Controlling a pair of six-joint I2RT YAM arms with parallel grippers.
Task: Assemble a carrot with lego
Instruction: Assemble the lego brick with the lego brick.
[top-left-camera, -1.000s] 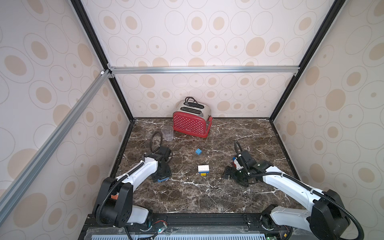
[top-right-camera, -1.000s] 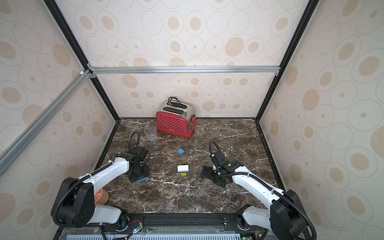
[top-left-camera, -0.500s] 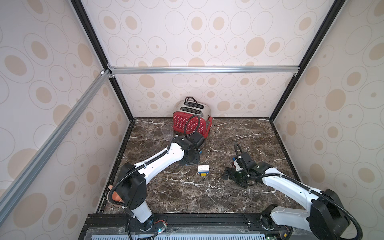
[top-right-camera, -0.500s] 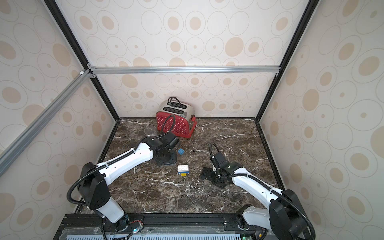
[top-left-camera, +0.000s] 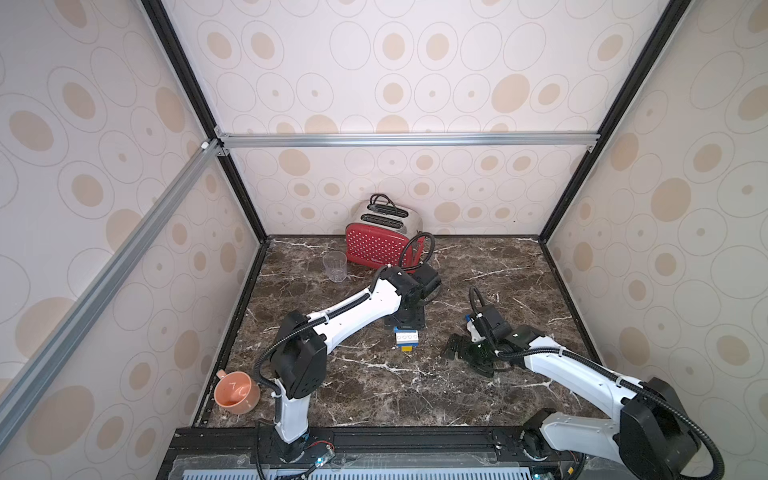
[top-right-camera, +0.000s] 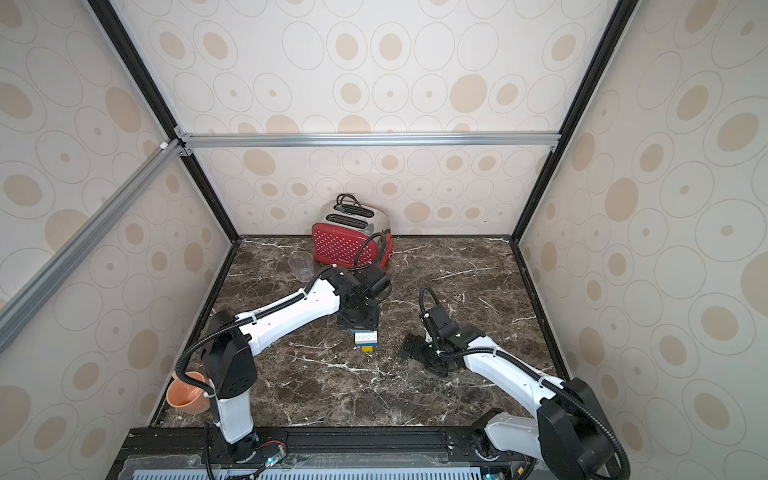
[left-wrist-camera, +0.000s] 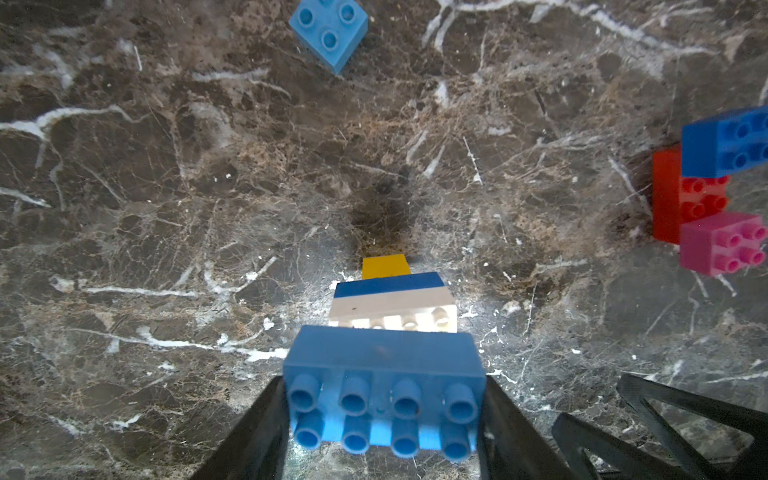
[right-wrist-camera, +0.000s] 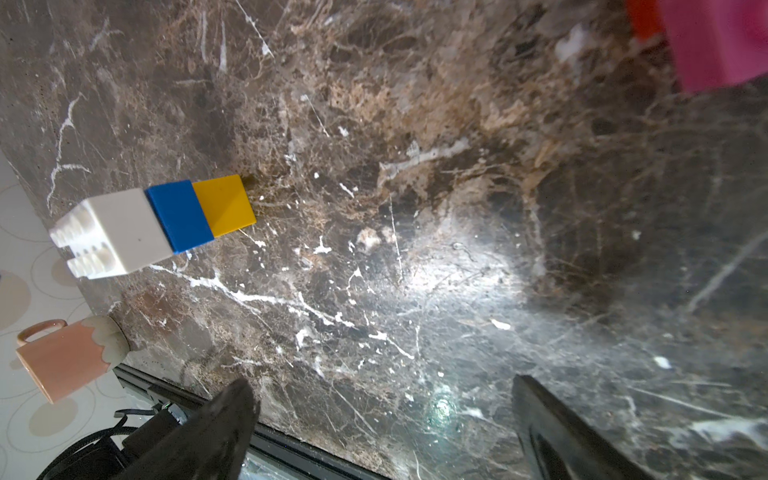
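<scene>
Carrot at roughly the halfway mark: the left hand (left-wrist-camera: 384, 409), jaws half closed on a wide blue brick (left-wrist-camera: 382, 361), holds it at the studded white end of the part-built carrot (top-left-camera: 406, 340). The carrot stands upright mid-tabletop (top-left-camera: 374, 395), its yellow tip at the bottom, blue and white layers already joined. Whether the new brick is seated cannot be told. The right hand (right-wrist-camera: 382, 399) hovers nearby, wide open and empty. A joined red, blue and pink cluster (left-wrist-camera: 685, 195) and a loose light-blue brick (left-wrist-camera: 328, 31) lie apart, apparently yet to be added.
</scene>
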